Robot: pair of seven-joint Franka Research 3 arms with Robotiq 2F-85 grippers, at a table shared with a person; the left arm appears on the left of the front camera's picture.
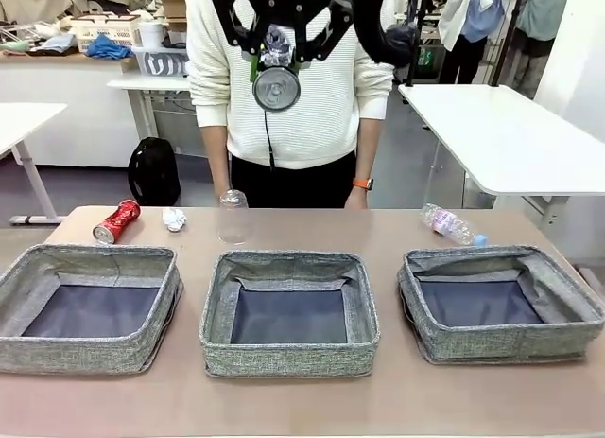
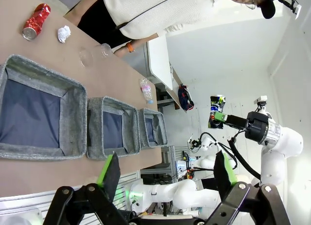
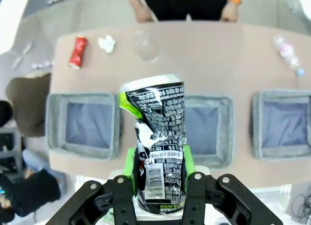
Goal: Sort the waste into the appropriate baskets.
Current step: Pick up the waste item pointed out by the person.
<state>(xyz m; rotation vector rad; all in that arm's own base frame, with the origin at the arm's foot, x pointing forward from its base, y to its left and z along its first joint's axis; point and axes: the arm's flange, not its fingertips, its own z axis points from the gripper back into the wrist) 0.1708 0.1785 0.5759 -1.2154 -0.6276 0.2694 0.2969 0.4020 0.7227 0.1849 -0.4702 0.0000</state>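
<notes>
While the right pincer (image 3: pixel 158 163) grips the dark crushed can (image 3: pixel 154 118) high above the bench (image 1: pixel 378 232), we see the left pincer (image 2: pixel 166 170) spread wide and empty.
Three grey baskets (image 1: pixel 288 358) line the bench; behind them lie the clear bottle (image 1: pixel 447 224) at right, the clear cup (image 1: pixel 233 216) in the middle, and the red can (image 1: pixel 116 220) and paper ball (image 1: pixel 174 219) at left. The dark can's white print and barcode are large enough for us to read in part.

The front camera sits well above the counter (image 1: pixel 284 405) and faces the person (image 1: pixel 293 97) across it. The right wrist camera looks down from high above. The left wrist camera, rolled sideways, looks along the row. All share the three baskets (image 1: pixel 288 358).
</notes>
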